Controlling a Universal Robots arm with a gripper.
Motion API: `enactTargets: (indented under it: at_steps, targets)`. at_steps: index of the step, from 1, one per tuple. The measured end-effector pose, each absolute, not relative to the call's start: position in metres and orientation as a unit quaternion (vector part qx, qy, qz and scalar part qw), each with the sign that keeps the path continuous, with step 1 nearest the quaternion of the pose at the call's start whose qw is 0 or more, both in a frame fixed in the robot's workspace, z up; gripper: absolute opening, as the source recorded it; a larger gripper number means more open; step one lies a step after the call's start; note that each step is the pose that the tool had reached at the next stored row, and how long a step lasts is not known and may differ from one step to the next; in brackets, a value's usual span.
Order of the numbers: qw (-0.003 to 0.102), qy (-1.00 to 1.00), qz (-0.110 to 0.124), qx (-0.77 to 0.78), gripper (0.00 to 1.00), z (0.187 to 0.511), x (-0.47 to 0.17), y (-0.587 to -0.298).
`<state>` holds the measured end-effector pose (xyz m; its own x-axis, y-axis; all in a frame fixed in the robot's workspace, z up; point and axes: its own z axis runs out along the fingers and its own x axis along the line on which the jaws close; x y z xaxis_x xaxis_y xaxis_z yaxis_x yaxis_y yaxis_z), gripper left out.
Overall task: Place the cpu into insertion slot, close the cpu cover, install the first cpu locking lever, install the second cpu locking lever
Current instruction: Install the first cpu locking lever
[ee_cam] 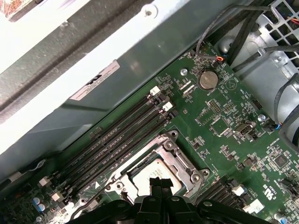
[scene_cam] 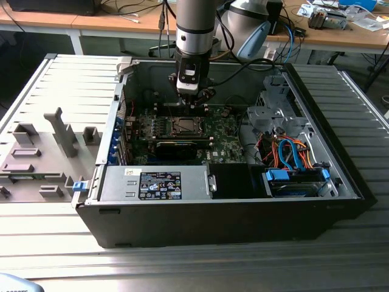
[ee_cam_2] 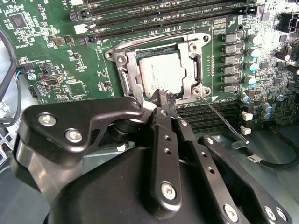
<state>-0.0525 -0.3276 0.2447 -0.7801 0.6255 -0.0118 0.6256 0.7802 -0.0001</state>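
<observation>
1. Setting: I hang inside the open black desktop computer case (scene_cam: pixel 340 182), which lies on the ribbed grey metal counter (scene_cam: pixel 61 79), directly over the green circuit board (scene_cam: pixel 228 146).
2. The cpu, a small flat square chip with a pale silver-grey face (ee_cam_2: pixel 162 74), lies seated in the insertion slot, the square metal-rimmed socket (ee_cam_2: pixel 122 65) on that board; in the first wrist view the same chip (ee_cam: pixel 152 171) shows inside the rim.
3. The cpu cover, a thin grey metal frame plate (ee_cam_2: pixel 194 63), lies flat around the chip, its window leaving the pale face exposed. I judge placement and cover closure complete.
4. My black gripper (ee_cam_2: pixel 161 95) is drawn together to a narrow tip with nothing between the fingers (ee_cam_2: pixel 164 105); the tip hovers above the socket.
5. A thin wire locking lever (ee_cam_2: pixel 224 122) runs out obliquely from the socket corner, its bent handle end raised above the board, apparently not latched.
6. Step in hand, as I judge it: installing the first locking lever.
7. Requirement: a push on the thin wire, down and sideways under its retaining hook, without the tip slipping onto the chip face or the nearby capacitors (ee_cam_2: pixel 254 60).
</observation>
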Motion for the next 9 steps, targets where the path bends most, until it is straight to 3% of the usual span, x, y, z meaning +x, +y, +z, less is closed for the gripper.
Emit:
enactTargets:
  at_steps: [9]
  targets:
    - [0.006,0.946,-0.002,0.323,0.11,0.2447,-0.0525,-0.3276]
